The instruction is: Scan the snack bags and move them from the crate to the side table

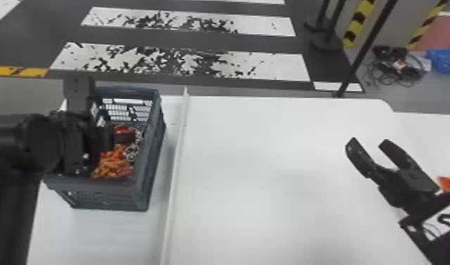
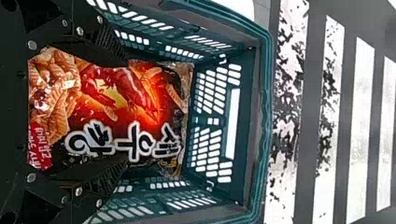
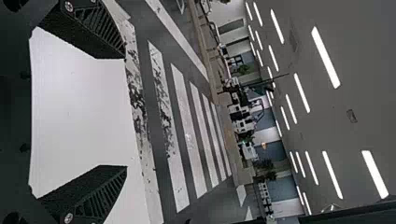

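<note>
A red and black snack bag (image 2: 135, 88), printed with orange chips and bold white lettering, lies inside the crate (image 1: 152, 155), left of centre in the head view. From here its chip-printed end is down by the crate's near wall, and the white lettering runs along its right side. The left gripper (image 1: 108, 137) is down in the crate, right at the bag; I cannot tell whether it has a grip on it. Its black arm comes in from the left edge and hides part of the crate's left side.

The crate is dark grey-blue with slotted walls, and it sits on a white table (image 1: 270, 169). Just to its right a pale raised strip (image 1: 175, 158) runs from the upper middle of the frame down to the bottom edge. Well apart from the crate, at the right of the frame, the right gripper (image 1: 368, 141) is held over the white surface, its two fingers spread with nothing between them. Something orange (image 1: 448, 184) shows beside that arm at the right edge.

Beyond the table, broad white stripes cross the dark floor (image 1: 199, 38). Toward the upper right there are a black pole (image 1: 365, 53), yellow-and-black striped posts, tangled cables (image 1: 399, 70) and a crumpled blue thing (image 1: 444, 60).
</note>
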Tool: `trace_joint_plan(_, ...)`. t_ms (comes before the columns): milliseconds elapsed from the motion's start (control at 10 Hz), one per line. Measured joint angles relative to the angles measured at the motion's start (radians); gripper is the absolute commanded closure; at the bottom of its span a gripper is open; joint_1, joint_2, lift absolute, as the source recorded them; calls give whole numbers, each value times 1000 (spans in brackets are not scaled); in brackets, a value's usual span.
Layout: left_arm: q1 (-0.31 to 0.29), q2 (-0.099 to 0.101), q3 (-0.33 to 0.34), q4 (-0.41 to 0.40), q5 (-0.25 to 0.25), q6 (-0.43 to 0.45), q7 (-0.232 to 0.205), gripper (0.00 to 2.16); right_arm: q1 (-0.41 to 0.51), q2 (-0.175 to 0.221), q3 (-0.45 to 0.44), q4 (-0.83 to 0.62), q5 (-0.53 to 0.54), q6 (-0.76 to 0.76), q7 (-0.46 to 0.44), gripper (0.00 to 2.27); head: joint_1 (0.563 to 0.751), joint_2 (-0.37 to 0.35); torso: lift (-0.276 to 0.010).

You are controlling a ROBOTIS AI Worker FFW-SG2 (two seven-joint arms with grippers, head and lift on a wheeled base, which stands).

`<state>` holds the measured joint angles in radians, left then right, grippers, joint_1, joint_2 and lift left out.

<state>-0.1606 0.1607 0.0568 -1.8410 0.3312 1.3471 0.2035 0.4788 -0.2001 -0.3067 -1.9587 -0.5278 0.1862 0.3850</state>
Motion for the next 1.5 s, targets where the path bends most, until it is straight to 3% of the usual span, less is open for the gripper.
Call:
trace_joint_plan(300, -18, -2, 2, 93, -25, -14, -17, 333, -32, -17, 28, 30, -1, 0, 0, 83, 695, -34, -87)
trace_joint_plan(500, -20, -7, 2, 138, -30, -78, -30, 383, -43, -38, 39, 45, -6, 0, 0, 83, 695, -31, -87)
trace_joint_plan(600, -31, -13, 2, 169, -34, -103, -59, 728, -43, -50, 39, 47, -12, 0, 0, 83, 695, -36, -87)
trace_joint_plan(700, -39, -21, 12, 198, -34, -117, -101, 917, -38, -59, 37, 47, -17, 0, 0, 83, 695, -50, -87)
trace_joint_plan(800, -42, -30, 26, 220, -32, -122, -126, 1528, -32, -64, 35, 46, -19, 0, 1, 83, 695, -59, -87)
trace_joint_plan(900, -42, -39, 37, 232, -28, -117, -118, 1727, -26, -66, 32, 45, -22, 0, 2, 83, 695, -63, -87)
trace_joint_plan(1000, -33, -48, 48, 226, -25, -113, -109, 1919, -24, -67, 31, 45, -27, 0, 2, 83, 695, -64, -87)
trace_joint_plan(1500, 88, -50, 45, -44, -12, -29, 9, 1919, -5, -59, 27, 31, -49, 0, 3, 83, 695, -50, -87)
